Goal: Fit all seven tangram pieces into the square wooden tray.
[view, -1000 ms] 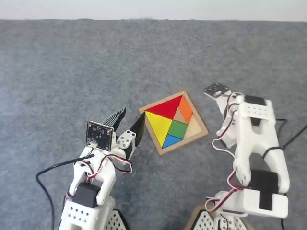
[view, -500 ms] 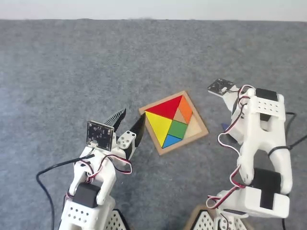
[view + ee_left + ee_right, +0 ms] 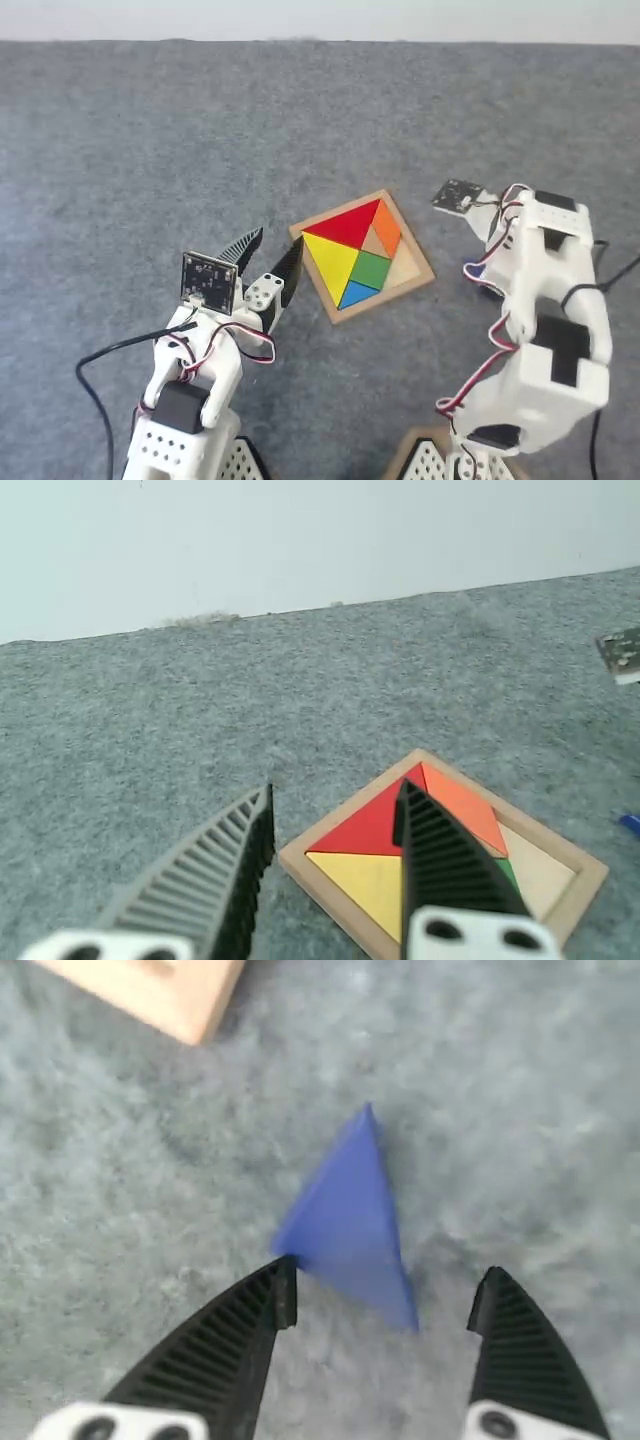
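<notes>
I am looking down on the grey carpet (image 3: 150,140), where the square wooden tray (image 3: 385,301) is sitting turned like a diamond between the two arms. Inside it a red triangle (image 3: 348,226) is filling the far-left side, a yellow triangle (image 3: 330,262) is lying just near of it, an orange piece (image 3: 388,228) is running along the far-right edge, a tan triangle (image 3: 375,243) is wedged between the orange and the red, a green square (image 3: 373,270) is sitting in the middle and a small blue triangle (image 3: 356,293) is tucked into the near corner. A pale patch (image 3: 405,268) is showing at the tray's right corner; I cannot tell whether it is bare floor or a plain piece.

The left claw (image 3: 275,242) is hanging released just left of the tray, its two black fingers spread wide, one finger's tip reaching the tray's left corner. From its own camera the left claw (image 3: 335,795) is framing the red triangle and the tray's left corner.

The loose blue triangle (image 3: 350,1225) is lying flat on the carpet to the right of the tray, apart from its rim, and is peeking out beside the right arm (image 3: 540,300). The right claw (image 3: 390,1272) is hovering released above it, fingers parted, gripping nothing, with the triangle's wide end lying between the tips; I cannot tell whether either tip is touching it.
</notes>
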`<state>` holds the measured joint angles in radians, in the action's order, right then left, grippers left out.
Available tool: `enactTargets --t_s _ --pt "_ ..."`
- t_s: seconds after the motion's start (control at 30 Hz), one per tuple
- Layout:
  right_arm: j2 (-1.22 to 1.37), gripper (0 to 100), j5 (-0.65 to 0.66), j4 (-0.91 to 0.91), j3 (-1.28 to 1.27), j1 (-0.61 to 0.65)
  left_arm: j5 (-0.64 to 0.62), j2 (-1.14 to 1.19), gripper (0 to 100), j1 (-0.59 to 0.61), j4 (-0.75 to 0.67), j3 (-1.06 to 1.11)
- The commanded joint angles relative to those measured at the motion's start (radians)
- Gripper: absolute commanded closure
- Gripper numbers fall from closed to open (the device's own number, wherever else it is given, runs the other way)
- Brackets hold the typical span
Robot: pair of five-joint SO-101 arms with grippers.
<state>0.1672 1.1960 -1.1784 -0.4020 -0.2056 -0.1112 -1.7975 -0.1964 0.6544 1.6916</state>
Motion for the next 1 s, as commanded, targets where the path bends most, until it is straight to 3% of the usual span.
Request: enactTargets --t_s 0.0,0.23,0.47,0.7,0.97 --pt "0.016 71.0 0.017 -0.079 0.051 0.008 0.009 -0.02 80 -0.008 -0.002 -0.008" --pt "-0.139 77.1 -0.123 -0.108 -0.066 -0.002 0.009 -0.02 80 -0.008 -0.002 -0.008" --pt "-0.358 77.3 -0.287 -0.108 -0.25 0.134 0.009 -0.02 80 -0.008 0.0 -0.008" --pt "-0.456 77.2 -0.445 -0.11 -0.269 0.22 0.009 -0.02 80 -0.008 0.0 -0.008" --pt "-0.44 77.4 -0.364 0.012 -0.293 -0.084 0.009 -0.02 80 -0.008 0.003 -0.008"
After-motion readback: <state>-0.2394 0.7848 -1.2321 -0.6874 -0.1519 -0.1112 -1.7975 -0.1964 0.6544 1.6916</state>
